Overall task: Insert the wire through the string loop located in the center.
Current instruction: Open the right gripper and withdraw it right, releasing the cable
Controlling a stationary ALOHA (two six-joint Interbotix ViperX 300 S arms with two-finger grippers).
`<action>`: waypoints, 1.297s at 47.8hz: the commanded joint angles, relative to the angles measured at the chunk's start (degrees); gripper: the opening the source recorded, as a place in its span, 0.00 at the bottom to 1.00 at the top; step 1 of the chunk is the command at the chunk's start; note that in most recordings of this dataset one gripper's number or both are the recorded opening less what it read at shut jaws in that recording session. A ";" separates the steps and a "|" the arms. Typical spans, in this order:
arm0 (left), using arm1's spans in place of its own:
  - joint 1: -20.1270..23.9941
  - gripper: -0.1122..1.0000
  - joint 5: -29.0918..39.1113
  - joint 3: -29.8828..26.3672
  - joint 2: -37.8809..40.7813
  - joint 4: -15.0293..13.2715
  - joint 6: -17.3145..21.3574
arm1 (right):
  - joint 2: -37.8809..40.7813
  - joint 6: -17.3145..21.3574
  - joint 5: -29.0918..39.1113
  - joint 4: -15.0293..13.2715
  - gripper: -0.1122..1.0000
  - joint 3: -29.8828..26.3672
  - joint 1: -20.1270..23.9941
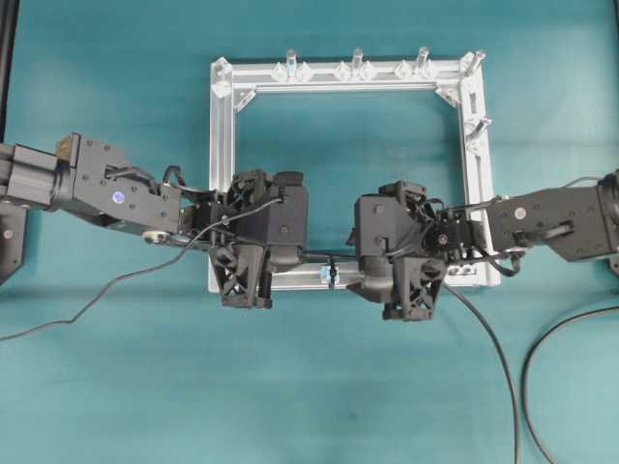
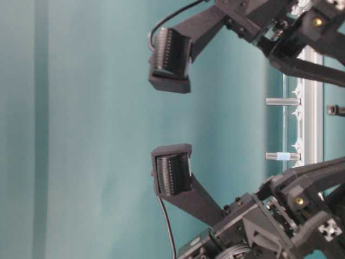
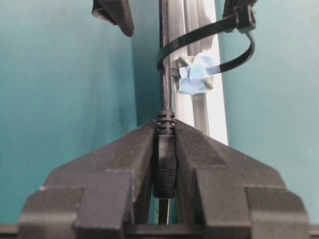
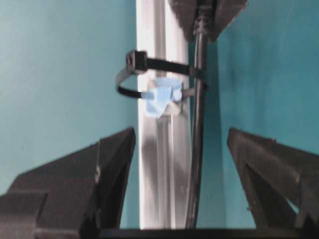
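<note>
The wire point(image 3: 164, 74) is a thin black cable. My left gripper point(image 3: 166, 132) is shut on its black plug body point(image 3: 165, 164), with the metal tip pointing back toward the wrist. From the plug the wire runs through the black string loop point(image 3: 239, 55) that wraps the silver frame bar point(image 3: 214, 114). In the right wrist view the wire point(image 4: 198, 149) passes inside the loop point(image 4: 149, 63) and on between my right gripper's point(image 4: 182, 137) wide-open jaws, which straddle the bar point(image 4: 159, 164) untouched. Overhead, the left gripper point(image 1: 308, 255) and right gripper point(image 1: 354, 261) face each other across the loop point(image 1: 331, 275).
The rectangular aluminium frame point(image 1: 224, 145) lies on the teal table, with clear upright posts point(image 1: 357, 60) along its far bar. Blue tape point(image 3: 194, 77) sits on the bar under the loop. The black wire trails at the lower right.
</note>
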 commanded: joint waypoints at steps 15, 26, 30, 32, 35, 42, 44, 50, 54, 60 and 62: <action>0.26 0.21 -0.18 -1.05 -1.67 0.18 0.09 | -5.36 0.09 0.88 -0.09 0.78 0.26 0.18; -0.53 0.21 -0.26 -0.88 -1.76 0.00 0.00 | -11.34 0.09 2.02 -0.09 0.78 4.31 0.18; -1.05 0.21 -0.18 -0.79 -1.76 -0.09 -0.09 | -13.80 0.09 2.02 -0.09 0.78 6.50 0.18; -1.23 0.21 -0.18 -0.70 -1.76 -0.18 -0.09 | -14.68 0.18 2.02 -0.18 0.78 7.29 0.18; -1.49 0.21 0.00 -0.62 -1.76 -0.18 -0.35 | -15.91 0.18 2.02 -0.18 0.78 8.44 0.18; -2.11 0.21 1.41 -0.70 -1.85 -0.18 -1.85 | -18.72 0.18 2.02 -0.09 0.78 10.46 0.18; -2.20 0.21 1.67 -0.53 -2.20 -0.18 -2.29 | -19.51 0.18 2.02 -0.09 0.78 10.99 0.18; -2.37 0.21 1.85 0.97 -3.87 -0.18 -2.72 | -21.36 0.18 2.02 -0.09 0.78 12.48 0.18; -2.37 0.21 2.29 2.81 -5.80 -0.18 -2.90 | -22.32 0.18 2.02 -0.09 0.78 13.27 0.18; -2.37 0.21 3.52 5.19 -8.44 -0.18 -2.90 | -23.47 0.18 2.02 -0.18 0.78 13.97 0.18; -2.37 0.21 3.87 5.89 -9.23 -0.18 -2.90 | -23.73 0.18 2.02 -0.09 0.78 14.15 0.18</action>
